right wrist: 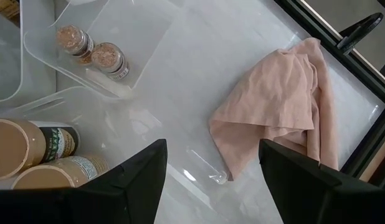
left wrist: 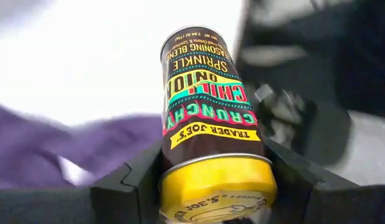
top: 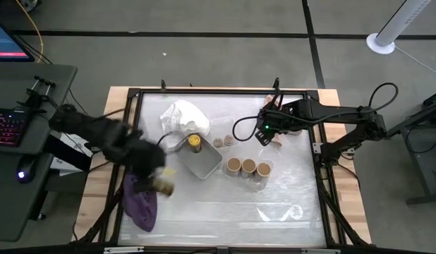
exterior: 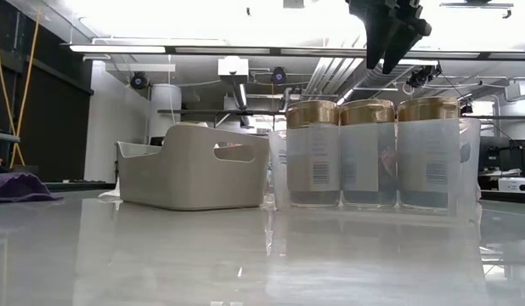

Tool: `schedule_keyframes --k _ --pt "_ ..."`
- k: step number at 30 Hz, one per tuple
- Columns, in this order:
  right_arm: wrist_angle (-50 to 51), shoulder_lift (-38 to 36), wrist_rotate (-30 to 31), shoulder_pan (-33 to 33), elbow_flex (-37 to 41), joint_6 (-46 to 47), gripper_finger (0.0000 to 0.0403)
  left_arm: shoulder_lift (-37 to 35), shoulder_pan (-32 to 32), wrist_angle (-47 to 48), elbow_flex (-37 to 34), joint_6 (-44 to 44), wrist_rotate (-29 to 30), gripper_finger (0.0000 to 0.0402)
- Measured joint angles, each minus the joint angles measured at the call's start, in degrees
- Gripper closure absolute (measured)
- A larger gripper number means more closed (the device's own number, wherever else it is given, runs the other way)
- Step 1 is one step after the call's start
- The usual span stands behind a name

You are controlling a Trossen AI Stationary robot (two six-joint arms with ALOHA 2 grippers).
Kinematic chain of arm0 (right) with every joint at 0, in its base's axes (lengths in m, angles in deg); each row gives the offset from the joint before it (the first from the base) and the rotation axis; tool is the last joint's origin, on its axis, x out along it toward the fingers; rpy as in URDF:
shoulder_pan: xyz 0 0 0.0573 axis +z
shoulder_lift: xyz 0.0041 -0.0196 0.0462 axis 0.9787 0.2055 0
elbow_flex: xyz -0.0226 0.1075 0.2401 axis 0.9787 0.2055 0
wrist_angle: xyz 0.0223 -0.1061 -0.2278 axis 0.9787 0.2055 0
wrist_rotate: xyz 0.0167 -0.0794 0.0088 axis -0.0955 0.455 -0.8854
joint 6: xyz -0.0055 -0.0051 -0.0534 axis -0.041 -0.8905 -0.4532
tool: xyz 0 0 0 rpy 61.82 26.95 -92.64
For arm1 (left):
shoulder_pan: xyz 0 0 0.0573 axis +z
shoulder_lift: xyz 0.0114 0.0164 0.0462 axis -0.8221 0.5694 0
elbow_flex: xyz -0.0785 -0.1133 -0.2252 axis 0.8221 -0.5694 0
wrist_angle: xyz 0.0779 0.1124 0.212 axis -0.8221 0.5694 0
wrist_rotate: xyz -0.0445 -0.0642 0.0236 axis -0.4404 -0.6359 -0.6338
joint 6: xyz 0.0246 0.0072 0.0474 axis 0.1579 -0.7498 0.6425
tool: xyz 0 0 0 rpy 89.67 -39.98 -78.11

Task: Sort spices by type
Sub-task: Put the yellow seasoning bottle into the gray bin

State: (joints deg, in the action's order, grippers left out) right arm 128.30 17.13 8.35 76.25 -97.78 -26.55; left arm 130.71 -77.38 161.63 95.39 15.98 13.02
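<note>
- grey floor surrounded the white-topped table (top: 225,204) in the high view; the left gripper (top: 160,180), blurred, hung over the purple cloth (top: 140,201) near the table's left front, with a dark yellow-lidded jar (top: 164,185) at its tip. a second yellow-lidded jar (top: 195,142) stood in the grey tray (top: 204,166). three tan-topped jars (top: 247,167) sat in a row right of the tray, two tiny jars (top: 223,142) lay behind them, and a white cloth (top: 183,116) lay at the back. the right gripper (top: 264,134) hovered near the tiny jars.
- low view: the tan-topped jars (exterior: 369,153) stood side by side, touching, with the tray (exterior: 190,174) to their left and dark fingers (exterior: 390,38) hanging above them.
- left wrist view: the fingers (left wrist: 127,186) were clamped on the trader joe's crunchy chili onion jar (left wrist: 208,137) near its yellow lid, above the purple cloth (left wrist: 49,149).
- right wrist view: the right gripper (right wrist: 211,180) stood parted, holding nothing, over a pink cloth (right wrist: 273,115); the tiny brownish jars (right wrist: 93,51) sat in a clear container (right wrist: 105,37), with tan tops (right wrist: 18,149) nearby.
</note>
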Motion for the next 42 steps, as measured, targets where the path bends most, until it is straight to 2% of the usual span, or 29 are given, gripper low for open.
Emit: schedule_keyframes --k 5,9,11,14,17,23,32,42 --pt "-0.02 0.00 0.01 0.00 0.00 0.00 0.0153 8.00 14.21 5.39 2.09 12.35 5.77 0.0208" --pt "-0.38 0.00 0.05 0.00 0.00 0.00 0.0153 17.82 21.66 14.75 5.49 22.49 14.74 0.0208" --pt "-0.82 0.00 0.06 0.00 0.00 0.12 0.0153 20.88 24.27 13.35 6.14 25.90 17.76 0.0208" --pt "-1.51 0.00 0.25 0.00 -0.02 0.48 0.0153 24.46 26.97 10.38 7.64 29.53 17.47 0.0208" --pt "-1.67 0.00 0.25 0.00 -0.02 0.50 0.0153 27.43 27.83 10.71 8.73 31.88 18.32 0.0208" --pt "-1.73 0.00 0.29 0.00 -0.02 0.54 0.0153 28.97 27.21 13.77 9.15 34.91 19.13 0.0208" --pt "-2.16 0.00 0.34 0.00 -0.02 0.48 0.0153 33.93 27.38 12.64 9.11 38.10 20.26 0.0202" --pt "-2.16 0.00 0.34 0.00 -0.02 0.61 0.0153 38.87 27.36 12.80 9.08 40.41 21.60 0.0156"
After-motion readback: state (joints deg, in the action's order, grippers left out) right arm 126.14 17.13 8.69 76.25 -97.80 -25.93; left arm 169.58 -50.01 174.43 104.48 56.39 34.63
